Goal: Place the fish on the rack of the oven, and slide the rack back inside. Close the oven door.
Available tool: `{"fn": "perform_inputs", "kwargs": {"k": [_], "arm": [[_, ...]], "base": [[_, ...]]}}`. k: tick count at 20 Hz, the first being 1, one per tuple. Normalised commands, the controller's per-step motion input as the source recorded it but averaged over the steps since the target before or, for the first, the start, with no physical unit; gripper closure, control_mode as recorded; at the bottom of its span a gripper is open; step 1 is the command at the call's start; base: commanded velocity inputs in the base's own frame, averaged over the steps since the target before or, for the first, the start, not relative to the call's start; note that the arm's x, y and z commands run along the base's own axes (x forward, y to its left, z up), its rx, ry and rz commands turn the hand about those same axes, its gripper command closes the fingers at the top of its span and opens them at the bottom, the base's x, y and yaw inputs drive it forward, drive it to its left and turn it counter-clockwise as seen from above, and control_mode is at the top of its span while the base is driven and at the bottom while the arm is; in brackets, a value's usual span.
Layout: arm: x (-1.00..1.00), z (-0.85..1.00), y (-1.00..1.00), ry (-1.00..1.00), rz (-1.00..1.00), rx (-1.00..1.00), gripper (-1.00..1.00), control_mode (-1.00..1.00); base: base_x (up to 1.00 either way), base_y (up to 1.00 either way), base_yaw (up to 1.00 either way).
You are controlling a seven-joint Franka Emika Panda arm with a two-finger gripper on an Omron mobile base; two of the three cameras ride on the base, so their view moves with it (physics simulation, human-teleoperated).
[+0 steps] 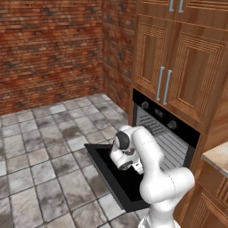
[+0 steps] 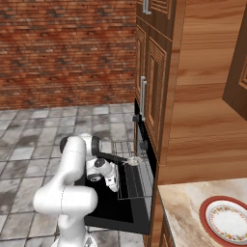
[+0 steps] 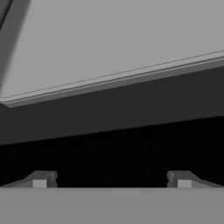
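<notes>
1. The oven door [image 1: 118, 178] lies dropped flat open, a black panel stretched out over the tiled floor [image 1: 40, 151] in front of the oven [image 1: 171, 133].
2. Look to the right base view: the rack [image 2: 129, 176] is pulled out over the open door, its thin wires plain against the black.
3. And there is the fish [image 2: 133, 160], lying on the rack near its far end, small and pale grey.
4. The arm folds low over the door, its wrist tucked down close to the door panel in both base views.
5. The gripper [image 3: 111, 179] sits with its two fingertips [image 3: 41, 179] well apart, spread wide, nothing between them.
6. Ahead of those tips the hand view gives a dark band under a pale grey slanted surface; what that surface is, I cannot tell.
7. Above the oven cavity runs the black control strip [image 1: 160, 113] with round knobs.
8. Over that, wooden cabinet doors [image 1: 178, 67] with steel bar handles.
9. Off to the right, a counter [image 2: 193, 217] carries a red-rimmed white plate [image 2: 227, 222], well apart from the oven.
10. Red brick walls [image 1: 49, 49] close the scene behind.
</notes>
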Motion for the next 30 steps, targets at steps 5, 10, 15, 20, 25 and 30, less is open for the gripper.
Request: {"fn": "perform_inputs", "kwargs": {"k": [5,10,15,20,25,30], "arm": [[0.05,0.09,-0.97,0.0,-0.1,0.0,-1.0,-1.0],[0.0,0.5,-1.0,0.0,-0.1,0.0,-1.0,-1.0],[0.0,0.94,-1.0,0.0,-0.11,0.0,-1.0,-1.0],[0.0,0.91,-0.99,0.0,-0.07,0.0,-1.0,-1.0],[-0.13,0.45,-0.16,-0.02,-0.01,-0.02,-1.0,-1.0],[-0.34,-0.29,0.96,0.0,0.03,-0.15,-1.0,-1.0]], "base": [[0.0,0.0,0.0],[0.0,0.0,0.0],[0.0,0.0,0.0],[0.0,0.0,0.0],[0.0,0.0,0.0],[0.0,0.0,0.0]]}}
